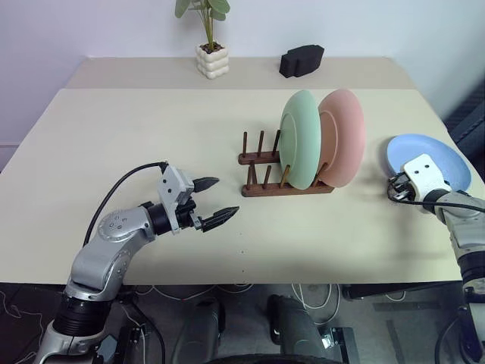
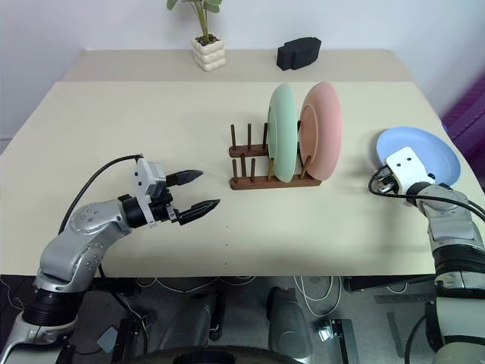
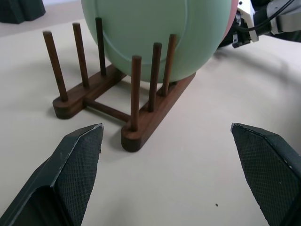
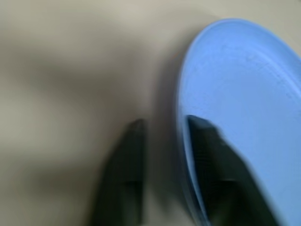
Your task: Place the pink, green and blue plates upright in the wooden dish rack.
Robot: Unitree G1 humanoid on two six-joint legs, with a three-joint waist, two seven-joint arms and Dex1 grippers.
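The wooden dish rack stands mid-table with the green plate and the pink plate upright in its right-hand slots, green to the left of pink; its left pegs are bare. To the right, the blue plate lies flat on the table. My right gripper is at that plate's near-left rim, closing on it with one finger over the plate and one outside the edge. My left gripper hovers open and holding nothing left of the rack, pointing at it.
A potted plant in a white pot and a black object sit at the back of the table. The blue plate lies close to the table's right edge. Bare tabletop stretches left of the rack.
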